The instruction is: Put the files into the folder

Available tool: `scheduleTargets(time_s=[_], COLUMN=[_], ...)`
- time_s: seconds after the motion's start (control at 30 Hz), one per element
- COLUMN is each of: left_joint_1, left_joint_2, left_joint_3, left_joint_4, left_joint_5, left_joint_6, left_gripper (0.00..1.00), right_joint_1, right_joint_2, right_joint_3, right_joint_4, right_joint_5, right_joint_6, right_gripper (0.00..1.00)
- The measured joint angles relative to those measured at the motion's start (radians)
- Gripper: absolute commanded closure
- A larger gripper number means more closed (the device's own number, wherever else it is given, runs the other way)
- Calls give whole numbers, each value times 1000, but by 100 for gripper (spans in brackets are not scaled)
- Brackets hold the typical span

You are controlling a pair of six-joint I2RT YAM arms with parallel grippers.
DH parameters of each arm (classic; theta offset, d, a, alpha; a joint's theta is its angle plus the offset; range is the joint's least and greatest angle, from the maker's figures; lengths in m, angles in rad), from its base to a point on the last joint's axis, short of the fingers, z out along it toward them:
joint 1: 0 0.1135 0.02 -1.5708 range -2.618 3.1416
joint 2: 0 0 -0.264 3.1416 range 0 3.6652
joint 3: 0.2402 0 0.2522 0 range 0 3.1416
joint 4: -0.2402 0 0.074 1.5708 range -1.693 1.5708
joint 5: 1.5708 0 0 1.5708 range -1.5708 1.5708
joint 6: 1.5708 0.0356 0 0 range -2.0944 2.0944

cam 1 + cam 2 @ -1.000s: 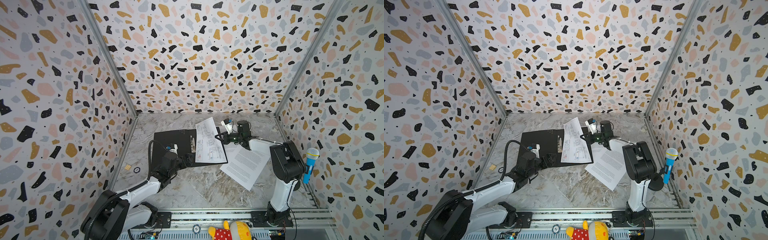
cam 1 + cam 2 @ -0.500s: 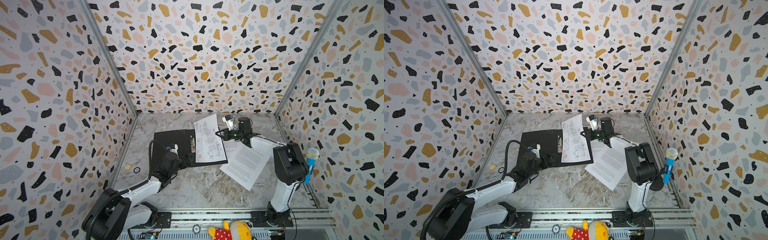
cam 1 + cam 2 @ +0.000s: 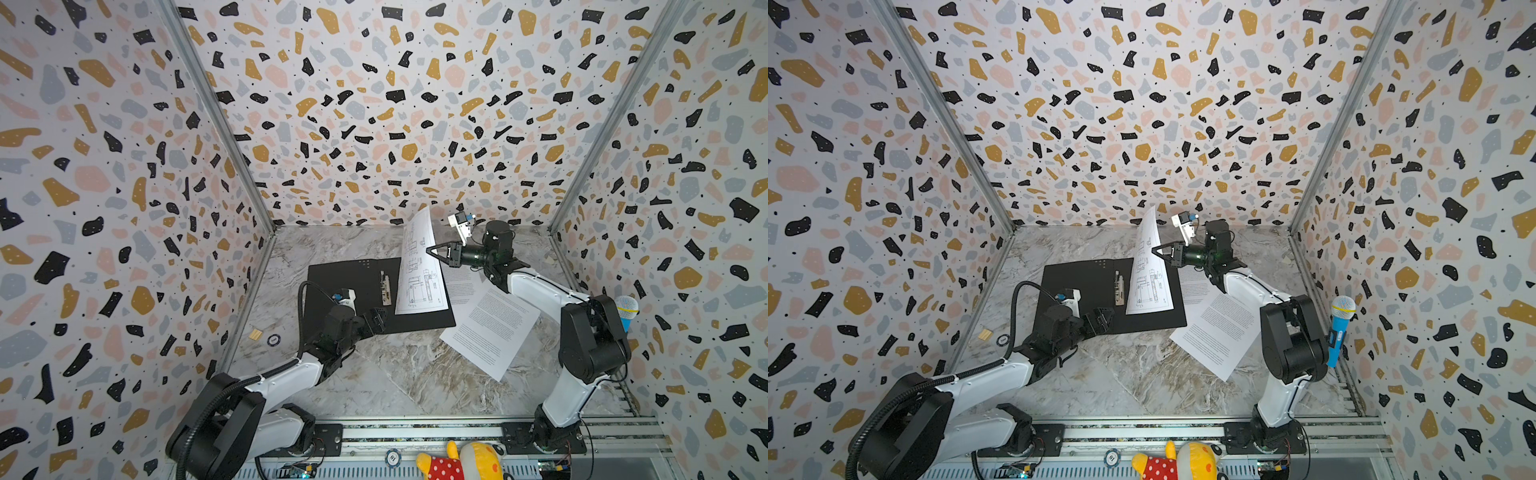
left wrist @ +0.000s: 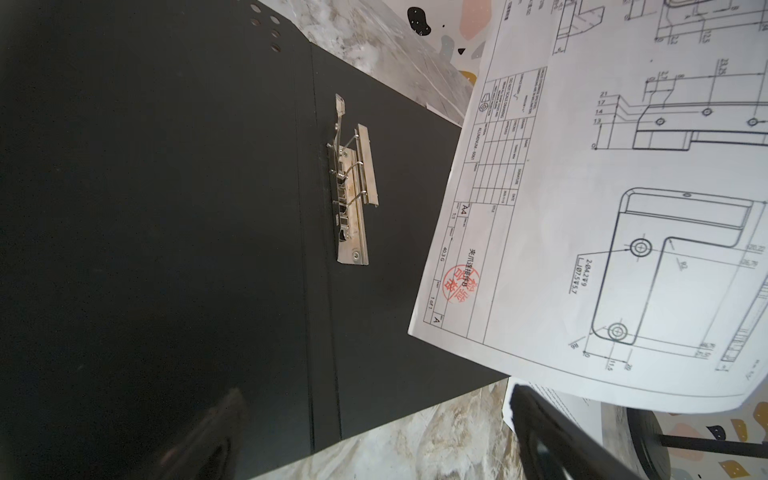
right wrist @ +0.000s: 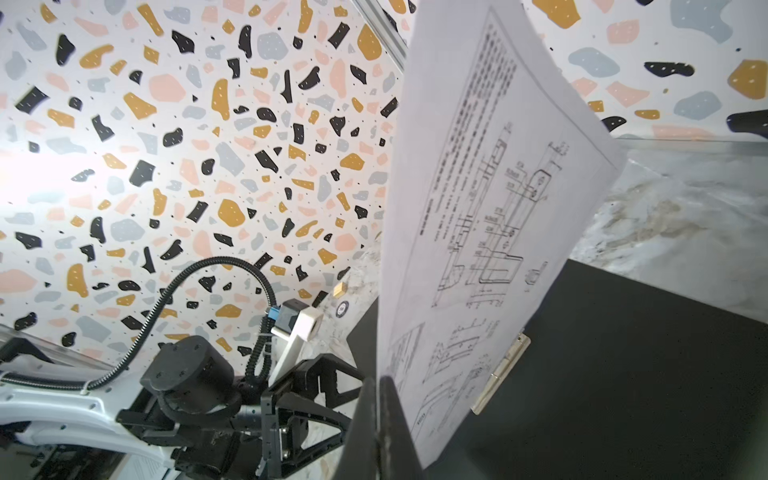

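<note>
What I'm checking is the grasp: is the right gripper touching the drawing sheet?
Touching. The right wrist view shows the fingers of the right gripper shut on the edge of the drawing sheet, pinching it between them.

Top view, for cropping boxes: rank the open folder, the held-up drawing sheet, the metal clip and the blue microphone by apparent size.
1. folder
2. drawing sheet, tilted up, so foreshortened
3. microphone
4. metal clip

Marbled tabletop (image 3: pixel 395 374) beneath open folder (image 3: pixel 345 282), two text sheets (image 3: pixel 490 328) (overlapping)
</note>
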Motion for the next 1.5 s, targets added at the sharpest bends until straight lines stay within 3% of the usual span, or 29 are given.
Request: scheduleTargets(time_s=[0.2,0.53,0.73,1.07,1.5], left_joint_1=[7,34,46,53,57], left_joint_2=[-11,-48,-79,-87,-56], left_joint_3=[-18,-54,-71,-76,-79], left_joint_4=[8,21,21,21,31], left_joint_5=[-2,-11,-18,-26,-16], left_joint_6=[-7,-35,-43,-47,-48], left_gripper=[0,0,1,1,1], right_joint_1=[21,110,133,93,-47], right_joint_2=[50,92,98,98,217], right_joint_3=[4,175,195,177,60], right_joint_4=[0,-38,-15,35,-131], right_joint_5=[-6,-4,-12,-26,14], right_joint_6=[40,50,98,143,-39], right_gripper=[100,100,100,100,100])
